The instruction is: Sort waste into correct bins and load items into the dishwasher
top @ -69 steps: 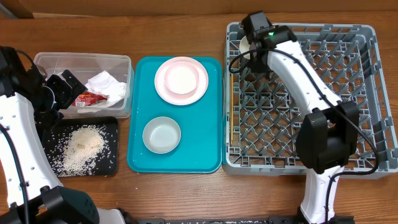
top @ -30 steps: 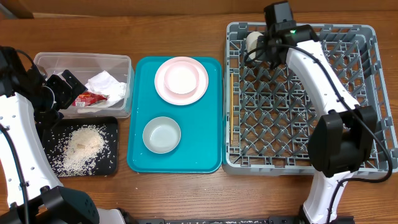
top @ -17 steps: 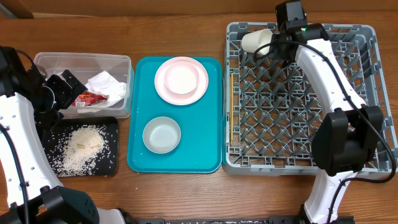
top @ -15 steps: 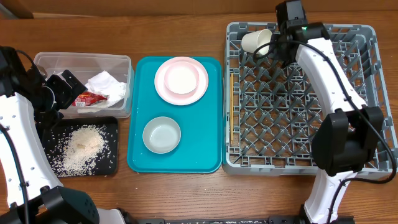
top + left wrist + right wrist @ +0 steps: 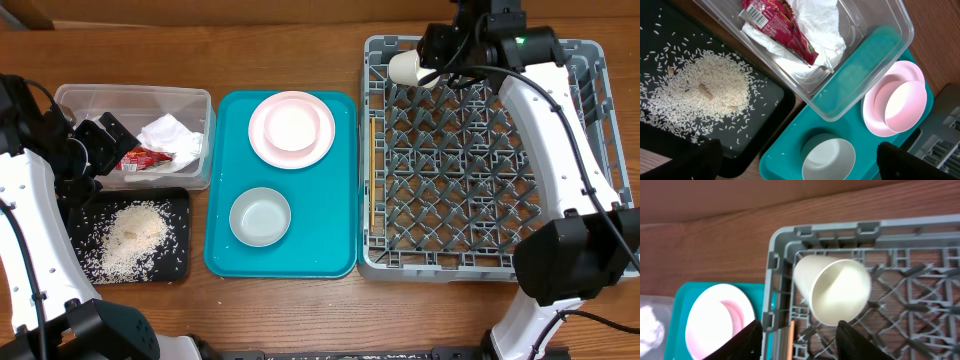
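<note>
A small white cup point(image 5: 405, 66) lies on its side in the back left corner of the grey dish rack point(image 5: 470, 265), also in the right wrist view point(image 5: 835, 290). My right gripper point(image 5: 440, 50) is half open and empty, just right of the cup. Chopsticks point(image 5: 371, 170) lie along the rack's left edge. A pink bowl point(image 5: 290, 124) sits on the pink plate point(image 5: 318, 148), and a grey-green bowl point(image 5: 260, 216) is nearer. The napkin point(image 5: 175, 138) and red wrapper point(image 5: 145, 158) lie in the clear tub point(image 5: 130, 92). Rice point(image 5: 130, 235) covers the black tray point(image 5: 178, 200). My left gripper point(image 5: 100, 140) is open and empty over the tub's left end.
The plate and both bowls stand on a teal serving tray point(image 5: 335, 230) between the tub and the rack. The rack's upright pegs fill most of its floor. Bare wooden table lies in front of the trays and the rack.
My right gripper has let go of the cup and drawn up and toward the rack's back. The cup stays on its side in the rack's back left corner. The left arm has not moved.
</note>
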